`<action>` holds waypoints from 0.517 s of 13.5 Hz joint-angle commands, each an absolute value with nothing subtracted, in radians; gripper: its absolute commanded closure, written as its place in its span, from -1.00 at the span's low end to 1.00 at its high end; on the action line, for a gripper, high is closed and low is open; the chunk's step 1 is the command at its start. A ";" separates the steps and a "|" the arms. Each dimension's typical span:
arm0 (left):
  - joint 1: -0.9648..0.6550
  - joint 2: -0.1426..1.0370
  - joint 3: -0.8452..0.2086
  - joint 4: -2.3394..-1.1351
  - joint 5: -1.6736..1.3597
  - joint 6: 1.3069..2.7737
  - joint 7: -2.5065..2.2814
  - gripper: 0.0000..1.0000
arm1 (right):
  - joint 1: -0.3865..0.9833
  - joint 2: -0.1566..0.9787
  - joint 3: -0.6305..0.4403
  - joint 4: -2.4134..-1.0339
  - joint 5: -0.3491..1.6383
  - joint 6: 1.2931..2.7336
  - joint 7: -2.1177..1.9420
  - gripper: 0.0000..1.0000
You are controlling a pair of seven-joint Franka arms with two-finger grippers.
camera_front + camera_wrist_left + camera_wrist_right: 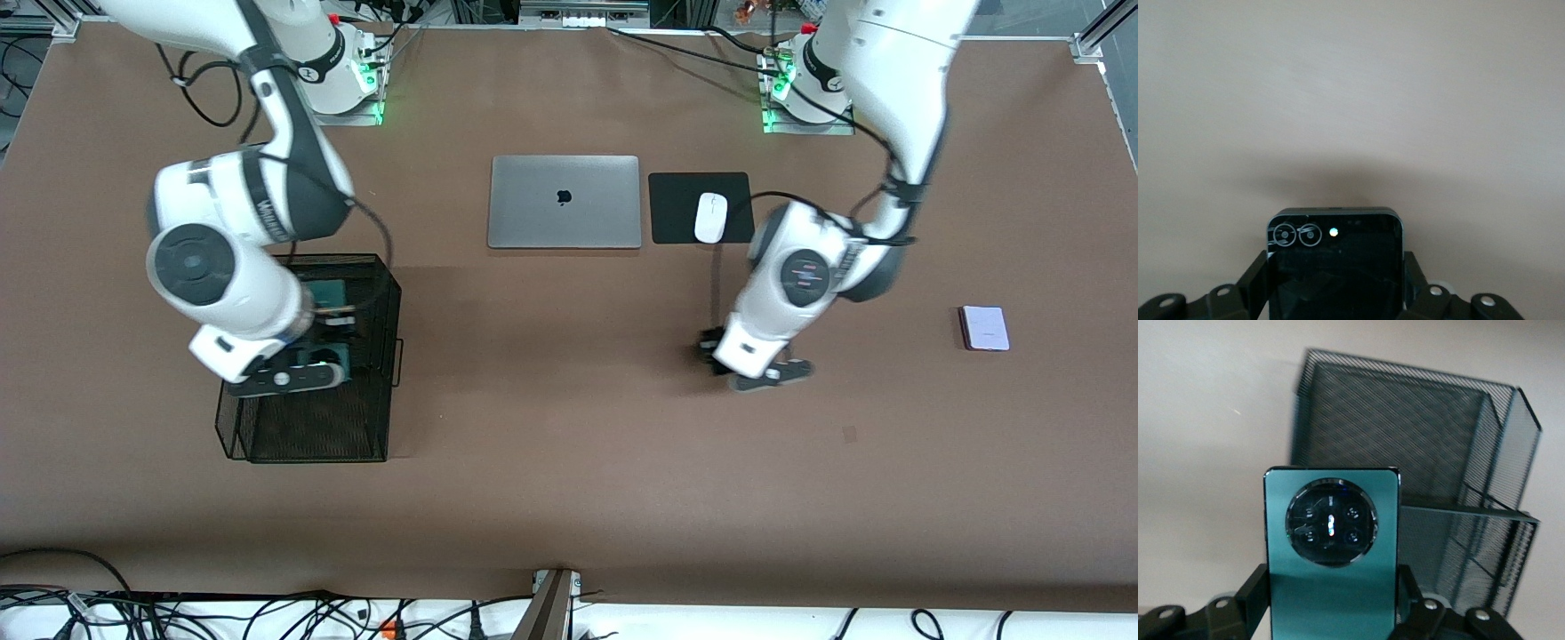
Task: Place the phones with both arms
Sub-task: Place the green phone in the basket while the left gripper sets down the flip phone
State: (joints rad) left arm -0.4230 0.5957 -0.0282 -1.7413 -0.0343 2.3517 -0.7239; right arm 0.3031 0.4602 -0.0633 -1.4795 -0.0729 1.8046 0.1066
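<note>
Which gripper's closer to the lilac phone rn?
Left. The left gripper, shut on the black phone, hangs over bare table some way from the lilac phone. The right gripper holds the green phone over the mesh basket.

The light is bright and even from above. Soft dark shadows lie on the brown desk [569,427] under both arms. The wrist pictures look pale and a bit fuzzy. A small white glint shines on the black phone [1333,267].
</note>
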 commanded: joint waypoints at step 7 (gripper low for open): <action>-0.730 0.886 0.003 -1.295 0.003 2.301 -0.910 1.00 | 0.301 0.215 -0.233 -1.946 0.011 2.008 -0.106 1.00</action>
